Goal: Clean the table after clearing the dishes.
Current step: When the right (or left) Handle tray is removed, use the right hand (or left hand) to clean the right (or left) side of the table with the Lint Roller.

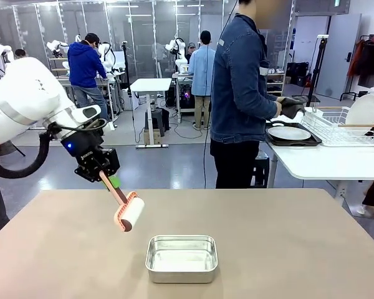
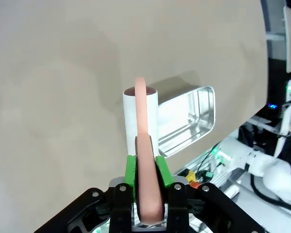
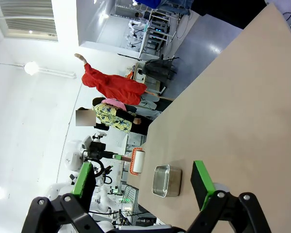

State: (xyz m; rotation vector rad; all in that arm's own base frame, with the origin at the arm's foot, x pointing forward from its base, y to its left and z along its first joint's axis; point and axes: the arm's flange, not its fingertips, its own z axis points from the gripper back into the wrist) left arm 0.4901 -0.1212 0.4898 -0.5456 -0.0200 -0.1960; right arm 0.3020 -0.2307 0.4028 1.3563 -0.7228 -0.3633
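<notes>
left gripper [image 1: 109, 177] is clenched on the pink handle of a roller [image 1: 129, 213], its white roll low over the table [image 1: 287, 249], at 10 o'clock from the pan [image 1: 181, 258]. at 2 o'clock, on a white table, a person's [image 1: 240, 93] hands hold a dark cloth above a tray [image 1: 299, 142] bearing a plate [image 1: 289, 132]. right gripper [image 3: 142, 170] is released, empty.

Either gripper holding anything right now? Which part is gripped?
The left gripper is shut on the lint roller, pinching its pink handle between the green pads. The right gripper is open and holds nothing.
</notes>
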